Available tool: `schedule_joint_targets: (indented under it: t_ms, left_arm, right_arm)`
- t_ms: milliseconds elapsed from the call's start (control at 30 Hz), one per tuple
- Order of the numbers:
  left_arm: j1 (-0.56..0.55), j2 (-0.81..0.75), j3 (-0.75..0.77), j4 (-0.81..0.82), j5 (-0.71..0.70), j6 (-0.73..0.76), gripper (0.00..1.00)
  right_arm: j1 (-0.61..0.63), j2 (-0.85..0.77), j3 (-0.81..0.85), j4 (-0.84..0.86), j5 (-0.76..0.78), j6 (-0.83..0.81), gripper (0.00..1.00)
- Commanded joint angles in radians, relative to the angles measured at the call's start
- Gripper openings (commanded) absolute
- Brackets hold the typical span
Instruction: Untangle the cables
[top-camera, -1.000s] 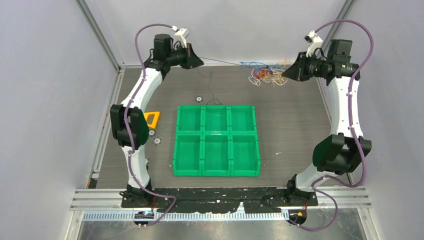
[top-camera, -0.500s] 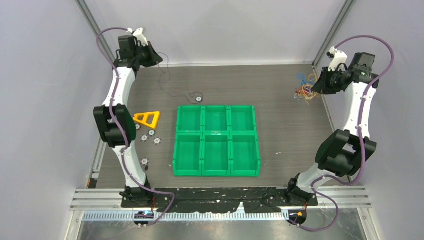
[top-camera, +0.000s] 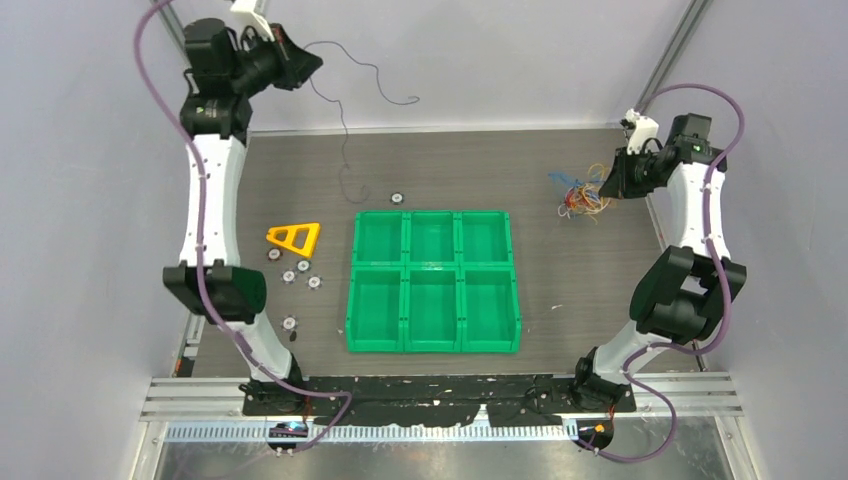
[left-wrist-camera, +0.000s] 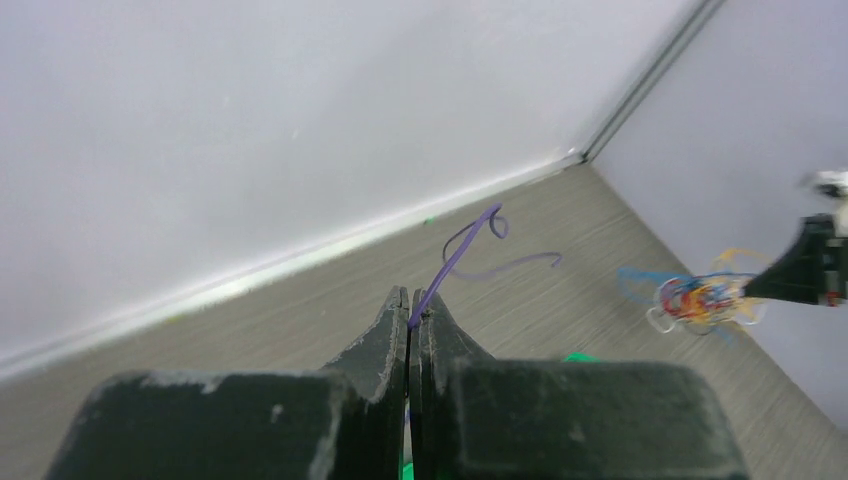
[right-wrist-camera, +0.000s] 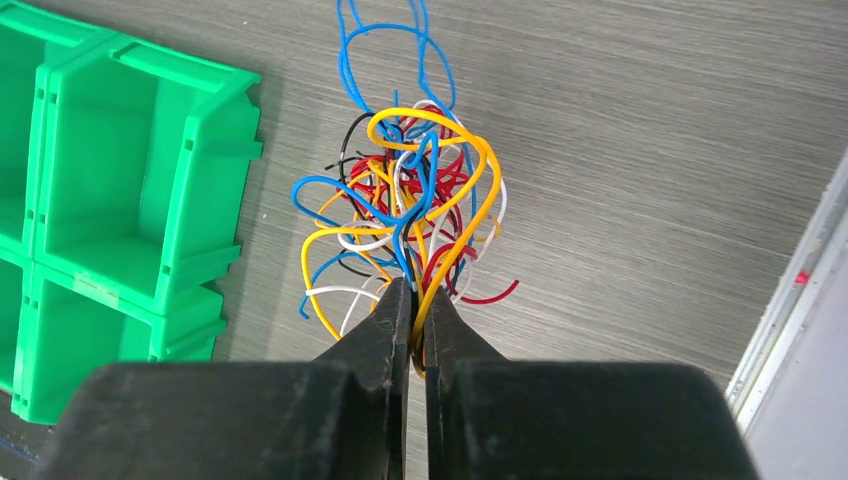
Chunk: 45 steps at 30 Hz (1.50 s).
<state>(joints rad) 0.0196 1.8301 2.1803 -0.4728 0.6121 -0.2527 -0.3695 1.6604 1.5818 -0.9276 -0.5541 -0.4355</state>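
My left gripper (top-camera: 300, 62) is raised high at the back left, shut on one thin dark cable (top-camera: 345, 120). The cable hangs free, one end curling right and the other dangling toward the table. In the left wrist view the pressed-together fingertips (left-wrist-camera: 413, 305) pinch the same cable (left-wrist-camera: 455, 255), which looks purple there. My right gripper (top-camera: 610, 185) is low at the right side, shut on the tangle of cables (top-camera: 578, 197). In the right wrist view, blue, yellow, red, white and black strands (right-wrist-camera: 410, 200) fan out from the shut tips (right-wrist-camera: 412, 292).
A green six-compartment tray (top-camera: 405, 270) sits mid-table, its corner also showing in the right wrist view (right-wrist-camera: 120, 200). A yellow triangle (top-camera: 293, 238) and small white discs (top-camera: 300, 272) lie on the left. Another disc (top-camera: 397, 198) lies behind the tray. Walls close in on three sides.
My left arm swung left and rose, pulling the dark cable out of the tangle and off the table. My right gripper lowered the tangle at the right side.
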Motion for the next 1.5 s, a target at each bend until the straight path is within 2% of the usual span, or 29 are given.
schedule_joint_targets:
  t_ms: [0,433,667,867,933,1100,1300,1467]
  left_arm:
    - [0.004,-0.142,0.042,-0.005,0.112,-0.034,0.0]
    - [0.003,-0.308,0.008,0.102,0.205,-0.175,0.0]
    - [-0.008,-0.354,-0.162,0.302,0.249,-0.331,0.0]
    - [-0.056,-0.36,-0.303,0.372,0.233,-0.326,0.0]
    - [-0.064,-0.369,-0.413,0.344,0.218,-0.273,0.0]
    - [-0.064,-0.427,-0.562,0.276,0.26,-0.199,0.0]
    - [-0.065,-0.484,-0.601,0.148,0.312,-0.142,0.0]
    - [-0.121,-0.507,-0.683,0.049,0.11,-0.064,0.0]
  right_arm:
    - [0.027,0.004,-0.008,0.06,-0.006,0.0,0.05]
    - [0.073,0.011,0.005,0.076,-0.021,0.017,0.06]
    - [0.074,0.005,0.006,0.072,-0.027,0.016,0.05]
    - [0.074,-0.004,0.006,0.065,-0.026,0.003,0.05]
    - [0.074,-0.005,0.012,0.056,-0.022,-0.008,0.06]
    - [0.071,-0.016,0.009,0.05,-0.012,-0.028,0.05]
    - [0.069,-0.02,-0.003,0.051,-0.016,-0.032,0.05]
    - [0.067,-0.008,0.002,0.052,-0.023,-0.023,0.05]
